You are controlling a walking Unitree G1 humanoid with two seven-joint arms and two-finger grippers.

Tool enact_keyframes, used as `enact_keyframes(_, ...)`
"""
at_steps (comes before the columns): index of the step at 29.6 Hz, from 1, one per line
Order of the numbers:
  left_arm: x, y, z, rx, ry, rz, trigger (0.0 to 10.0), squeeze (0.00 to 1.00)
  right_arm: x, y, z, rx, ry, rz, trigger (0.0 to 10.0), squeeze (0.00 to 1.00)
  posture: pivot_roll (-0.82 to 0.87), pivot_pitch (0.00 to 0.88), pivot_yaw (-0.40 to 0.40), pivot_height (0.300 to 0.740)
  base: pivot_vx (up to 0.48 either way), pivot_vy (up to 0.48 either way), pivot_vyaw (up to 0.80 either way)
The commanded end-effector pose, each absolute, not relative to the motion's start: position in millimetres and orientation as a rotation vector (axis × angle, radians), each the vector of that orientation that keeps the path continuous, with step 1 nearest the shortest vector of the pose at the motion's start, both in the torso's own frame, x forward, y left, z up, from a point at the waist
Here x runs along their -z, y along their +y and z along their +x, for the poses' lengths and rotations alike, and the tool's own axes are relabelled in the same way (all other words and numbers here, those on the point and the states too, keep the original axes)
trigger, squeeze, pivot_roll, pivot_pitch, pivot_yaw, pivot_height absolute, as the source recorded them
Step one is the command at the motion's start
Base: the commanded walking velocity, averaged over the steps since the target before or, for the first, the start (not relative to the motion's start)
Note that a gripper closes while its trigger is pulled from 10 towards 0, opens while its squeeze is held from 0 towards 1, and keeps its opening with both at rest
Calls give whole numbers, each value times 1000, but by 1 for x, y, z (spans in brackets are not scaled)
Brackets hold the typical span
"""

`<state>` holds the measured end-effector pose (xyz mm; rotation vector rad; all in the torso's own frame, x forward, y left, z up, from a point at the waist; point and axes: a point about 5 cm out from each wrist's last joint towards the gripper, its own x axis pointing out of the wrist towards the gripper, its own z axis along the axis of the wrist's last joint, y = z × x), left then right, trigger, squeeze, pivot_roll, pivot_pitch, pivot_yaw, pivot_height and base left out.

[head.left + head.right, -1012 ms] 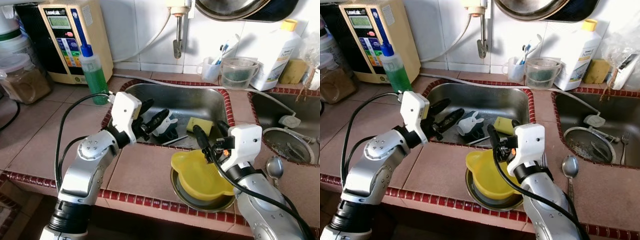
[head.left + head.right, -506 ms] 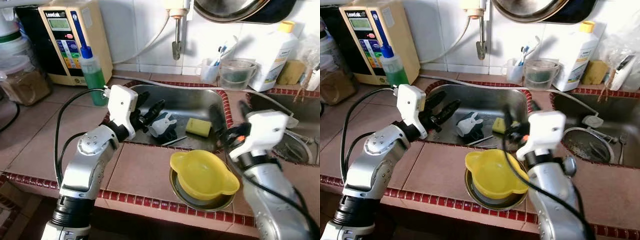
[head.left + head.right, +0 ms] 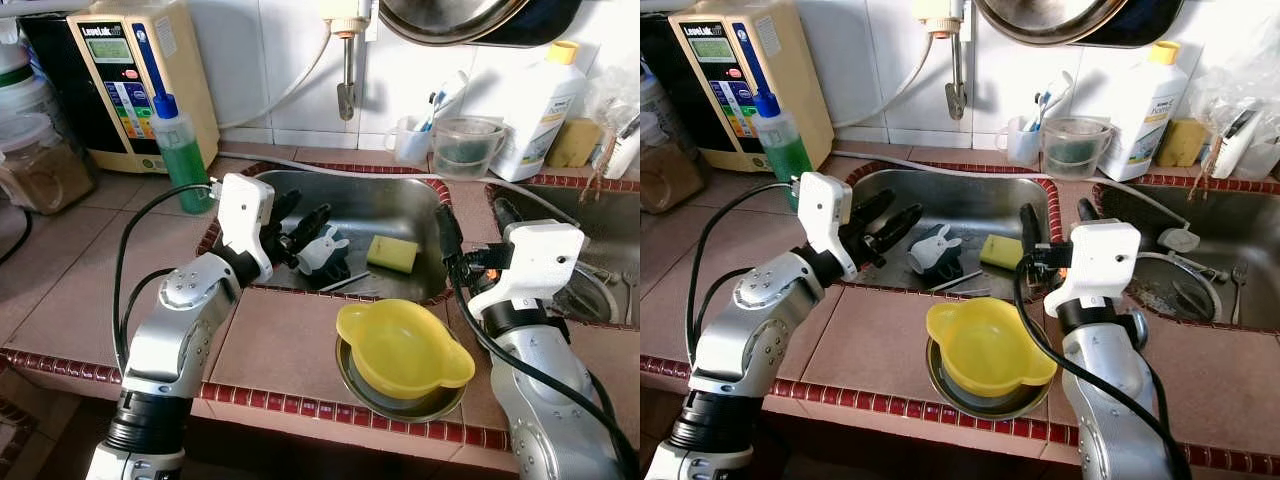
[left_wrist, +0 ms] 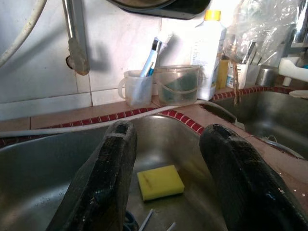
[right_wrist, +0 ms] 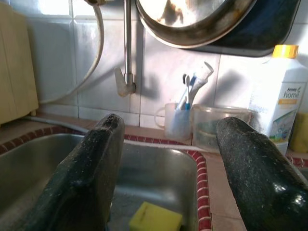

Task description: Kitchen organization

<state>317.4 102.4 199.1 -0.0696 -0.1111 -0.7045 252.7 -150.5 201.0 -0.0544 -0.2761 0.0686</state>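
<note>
Yellow bowl [image 3: 404, 346]: lower centre, nested in a steel bowl [image 3: 362, 390] at the bench's [image 3: 285, 350] front edge.
Right claw [image 3: 471, 222]: centre right, raised beside the sink [image 3: 395, 205] — fingers spread, empty.
Left claw [image 3: 298, 216]: centre, over the sink — fingers apart, empty.
Yellow sponge [image 3: 392, 253]: on the sink floor.

My black jaws look matt and grainy. The stainless steel sink [image 3: 400, 205] gleams, the yellow plastic bowl [image 3: 403, 345] is glossy, the brown tiled worktop [image 3: 285, 345] smooth.
</note>
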Motion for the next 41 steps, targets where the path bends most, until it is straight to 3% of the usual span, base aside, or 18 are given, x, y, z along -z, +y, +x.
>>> enact_keyframes(1, -204, 106, 320, 693, -112, -60, 10000, 0, -201, -151, 253, -70, -288, -56, 10000, 0, -188, 0, 47, 703, 0, 0, 0)
enact_keyframes(17, -203, 103, 319, 708, -83, -69, 10000, 0, -199, -152, 252, -70, -282, -59, 10000, 0, -195, 3, 47, 703, -208, 0, 0)
enact_keyframes(41, -207, 106, 319, 751, -128, 9, 10000, 0, -197, -154, 251, -74, -267, -62, 10000, 0, -194, 14, 47, 703, 0, 0, 0)
